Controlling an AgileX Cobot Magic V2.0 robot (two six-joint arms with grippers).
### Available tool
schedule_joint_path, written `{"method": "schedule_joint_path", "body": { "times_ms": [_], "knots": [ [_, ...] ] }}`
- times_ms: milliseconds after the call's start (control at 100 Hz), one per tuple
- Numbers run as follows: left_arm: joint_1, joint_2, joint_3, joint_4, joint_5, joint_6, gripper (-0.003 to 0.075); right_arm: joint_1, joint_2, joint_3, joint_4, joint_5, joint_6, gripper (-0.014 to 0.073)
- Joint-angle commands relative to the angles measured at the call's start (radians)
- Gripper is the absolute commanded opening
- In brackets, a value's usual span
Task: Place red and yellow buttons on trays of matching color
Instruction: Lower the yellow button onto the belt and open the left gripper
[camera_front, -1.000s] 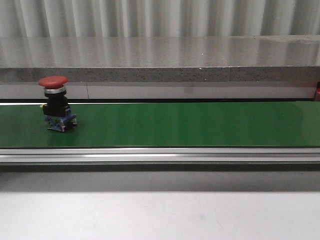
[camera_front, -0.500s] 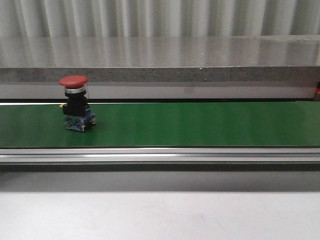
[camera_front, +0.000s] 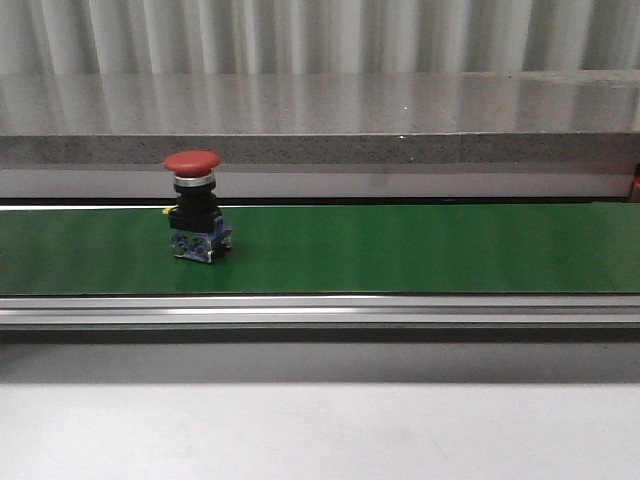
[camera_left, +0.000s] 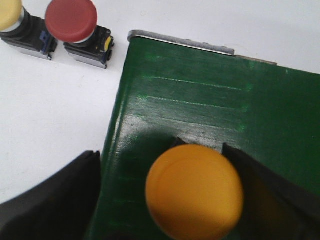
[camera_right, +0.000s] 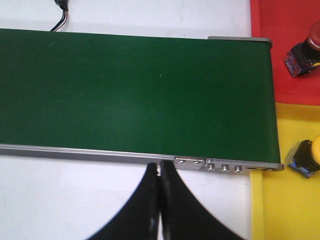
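On the green belt (camera_front: 400, 250), left of centre in the front view, a red button (camera_front: 194, 215) stands upright: red mushroom cap on top, black body, blue base touching the belt surface. Belt runs left to right across the view, aluminium rail (camera_front: 320, 312) along its near edge, grey stone ledge (camera_front: 320, 120) behind. Neither arm shows in the front view. Left wrist view: left gripper (camera_left: 170, 200) has a yellow button (camera_left: 194, 191) between its dark fingers (camera_left: 50, 200), cap facing the camera, over the end of the belt (camera_left: 215, 100); fingers sit either side of the cap, still opening, not clasped around the button. Beyond the belt end, on the white table (camera_left: 50, 115), a second red button (camera_left: 77, 27) and a pale yellow one (camera_left: 15, 22) stand side by side, just apart. Right wrist view: right gripper (camera_right: 159, 200) has its fingers pressed together, nothing between them, over the table beside the rail. At the belt's far end lies a red tray (camera_right: 280, 55) holding a red button (camera_right: 304, 50) on its side, and next to it a yellow tray (camera_right: 280, 200) holding a yellow button (camera_right: 307, 157).
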Motion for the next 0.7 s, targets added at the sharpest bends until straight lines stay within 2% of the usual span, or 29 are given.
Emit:
{"method": "schedule_joint_path", "body": {
  "times_ms": [0, 260, 690],
  "knots": [
    [-0.007, -0.031, -0.027, -0.025, -0.045, 0.012, 0.0627, 0.002, -0.007, -0.025, 0.002, -0.055, -0.008, -0.0067],
    [-0.02, -0.037, -0.077, -0.152, -0.01, 0.12, 0.0634, 0.002, -0.007, -0.025, 0.002, -0.055, -0.008, -0.0067],
    [-0.13, -0.162, -0.109, -0.15, 0.003, 0.139, 0.0627, 0.002, -0.007, -0.025, 0.002, -0.055, -0.008, -0.0067]
  ]
}}
